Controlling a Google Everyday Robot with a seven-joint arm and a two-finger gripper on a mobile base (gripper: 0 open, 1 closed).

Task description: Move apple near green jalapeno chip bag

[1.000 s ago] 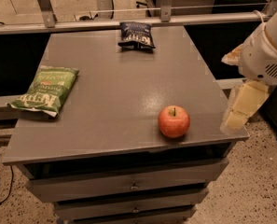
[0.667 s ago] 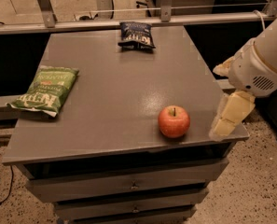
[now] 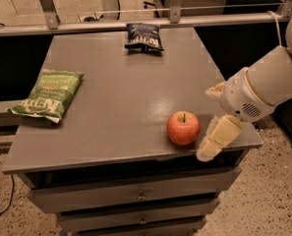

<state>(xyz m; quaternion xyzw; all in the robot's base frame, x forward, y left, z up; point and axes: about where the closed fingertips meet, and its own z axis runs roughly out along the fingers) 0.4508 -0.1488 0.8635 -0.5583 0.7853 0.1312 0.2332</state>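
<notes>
The red-orange apple (image 3: 183,128) stands on the grey table (image 3: 121,87) near its front right edge. The green jalapeno chip bag (image 3: 49,95) lies flat at the table's left edge, far from the apple. My gripper (image 3: 209,123) is just to the right of the apple at the table's front right corner, open, with nothing in it. One cream finger (image 3: 217,137) hangs down close beside the apple and the other (image 3: 214,90) shows further back. I cannot tell whether the near finger touches the apple.
A small dark blue chip bag (image 3: 143,37) lies at the table's far edge, in the middle. Drawers (image 3: 135,195) sit under the tabletop. A metal rail (image 3: 135,21) runs behind the table. A speckled floor lies to the right.
My gripper and arm have moved left and slightly down, from off the table's right edge to close beside the apple. The apple and both bags have not moved.
</notes>
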